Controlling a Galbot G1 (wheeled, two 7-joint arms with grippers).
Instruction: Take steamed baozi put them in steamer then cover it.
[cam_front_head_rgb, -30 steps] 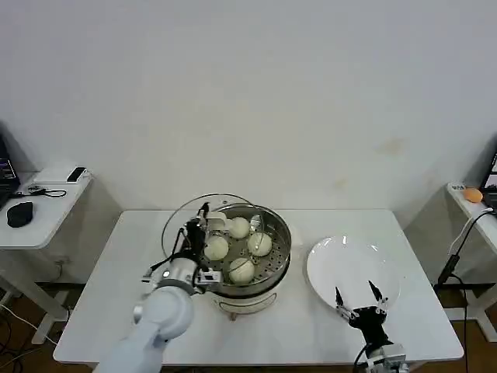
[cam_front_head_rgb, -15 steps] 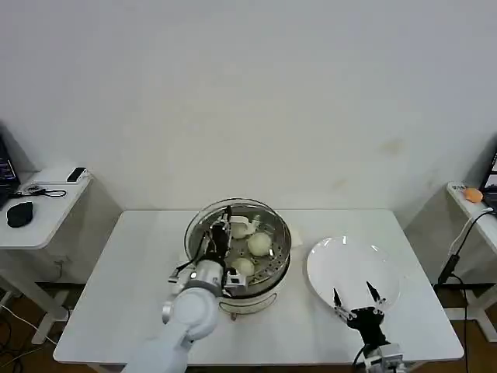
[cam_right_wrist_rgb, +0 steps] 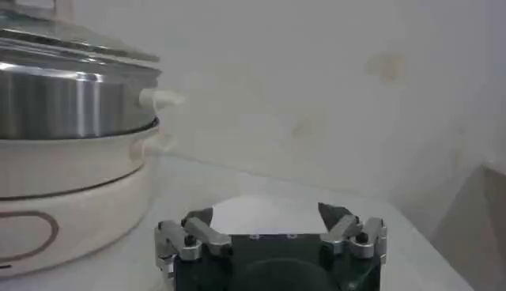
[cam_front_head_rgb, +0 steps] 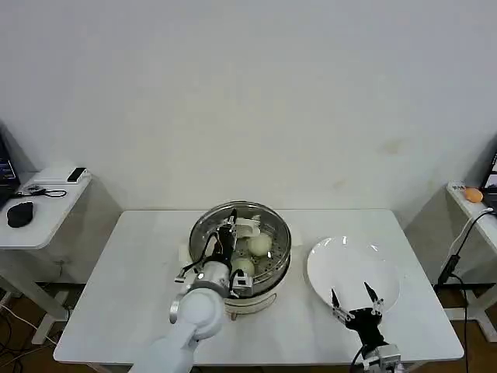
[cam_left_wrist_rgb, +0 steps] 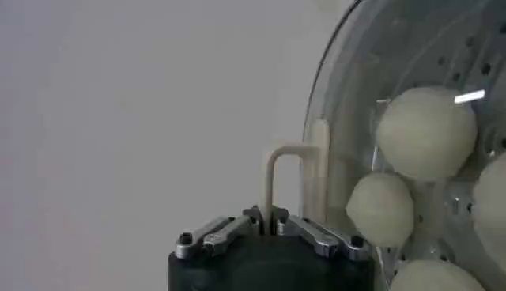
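The steamer (cam_front_head_rgb: 276, 272) is a shiny steel pot on a white base at mid-table. Several cream-white steamed baozi (cam_front_head_rgb: 259, 244) lie on its perforated tray. The glass cover (cam_front_head_rgb: 268, 224) sits over the pot, and I cannot tell whether it rests fully on the rim. My left gripper (cam_front_head_rgb: 231, 231) is shut on its cream handle. In the left wrist view the gripper (cam_left_wrist_rgb: 269, 215) clamps the handle (cam_left_wrist_rgb: 281, 170), and baozi (cam_left_wrist_rgb: 427, 132) show through the glass. My right gripper (cam_front_head_rgb: 351, 305) stands open over the table by the plate's near edge. The right wrist view shows it (cam_right_wrist_rgb: 265, 213) empty, with the covered steamer (cam_right_wrist_rgb: 71, 103) beyond.
A flat white plate (cam_front_head_rgb: 353, 264) lies to the right of the steamer. The white table (cam_front_head_rgb: 124, 272) has bare room on its left half. A side table with a black mouse (cam_front_head_rgb: 19, 214) stands far left, and another with an orange object (cam_front_head_rgb: 473, 194) far right.
My left gripper has carried the cover to the right, from beside the pot's left rim to over the pot. The right gripper has barely moved.
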